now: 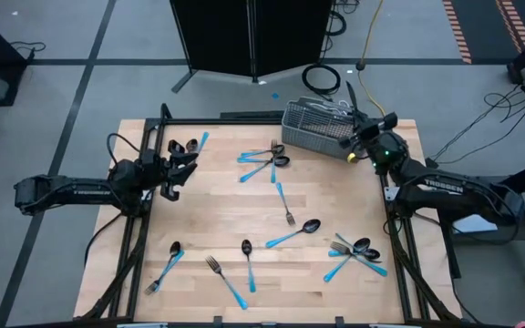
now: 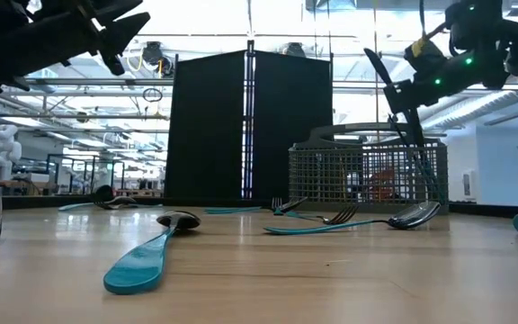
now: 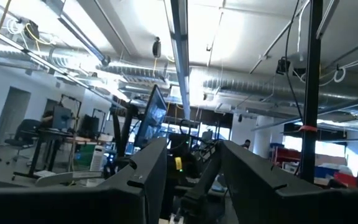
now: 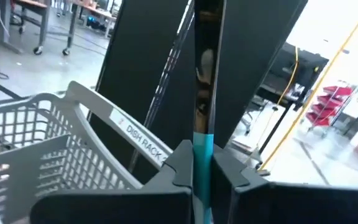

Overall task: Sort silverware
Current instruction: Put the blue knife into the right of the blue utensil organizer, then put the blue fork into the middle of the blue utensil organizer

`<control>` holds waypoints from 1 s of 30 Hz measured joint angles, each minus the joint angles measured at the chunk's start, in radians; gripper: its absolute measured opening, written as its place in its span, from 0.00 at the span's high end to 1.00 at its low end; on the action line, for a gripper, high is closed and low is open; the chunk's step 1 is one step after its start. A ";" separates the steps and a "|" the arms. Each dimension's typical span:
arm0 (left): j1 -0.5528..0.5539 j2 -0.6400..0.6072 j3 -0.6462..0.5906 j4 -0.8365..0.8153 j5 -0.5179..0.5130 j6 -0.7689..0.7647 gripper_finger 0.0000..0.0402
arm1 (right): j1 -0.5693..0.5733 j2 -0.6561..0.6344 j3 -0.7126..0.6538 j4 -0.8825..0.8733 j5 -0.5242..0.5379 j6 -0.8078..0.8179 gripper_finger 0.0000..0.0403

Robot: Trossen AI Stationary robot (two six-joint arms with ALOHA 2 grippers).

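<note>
Silverware with light-blue handles lies scattered on the wooden table (image 1: 335, 196): a cluster (image 1: 267, 159) at the far middle, a pair (image 1: 185, 146) at far left, a spoon (image 1: 294, 232), a cluster (image 1: 358, 251) at near right, and more pieces (image 1: 226, 278) along the near edge. The grey wire basket (image 1: 317, 128) stands at the far right. Beside its right end my right gripper (image 1: 358, 137) is shut on a knife (image 4: 205, 74). My left gripper (image 1: 180, 169) hangs open above the table's left side, tipped upward, with nothing between its fingers (image 3: 154, 168). My right gripper pinches the knife's light-blue handle (image 4: 204, 146) between its two fingers, where the handle meets the dark blade. The fingers lie across the knife. The blade (image 2: 380, 76) sticks out above the fingers, slanting up, and the knife is lifted clear of the table and basket.
A tall black panel (image 1: 249, 36) stands behind the table's far edge. Cables (image 1: 322, 77) lie on the floor behind the basket. The black table frame (image 1: 144, 137) runs along the left and right edges. Bare wood shows in the table's left middle (image 1: 217, 205).
</note>
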 joint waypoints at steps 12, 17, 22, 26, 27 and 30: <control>0.000 0.000 0.000 0.003 0.002 -0.001 0.63 | 0.000 0.033 0.000 -0.039 0.057 0.125 0.96; 0.000 0.000 0.000 0.003 0.002 -0.001 0.63 | 0.000 0.033 0.000 -0.072 0.043 0.125 0.91; 0.000 0.000 0.000 0.003 0.003 -0.001 0.63 | 0.002 0.031 0.000 -0.072 0.047 0.127 0.84; 0.000 0.000 0.000 0.003 0.003 -0.001 0.63 | 0.001 0.031 0.001 -0.071 0.051 0.129 0.79; 0.000 0.000 0.000 0.003 0.003 -0.001 0.63 | 0.001 0.031 0.001 -0.071 0.051 0.129 0.78; 0.000 0.000 0.000 0.002 0.003 -0.001 0.63 | 0.001 0.031 0.001 -0.054 0.051 0.121 0.74</control>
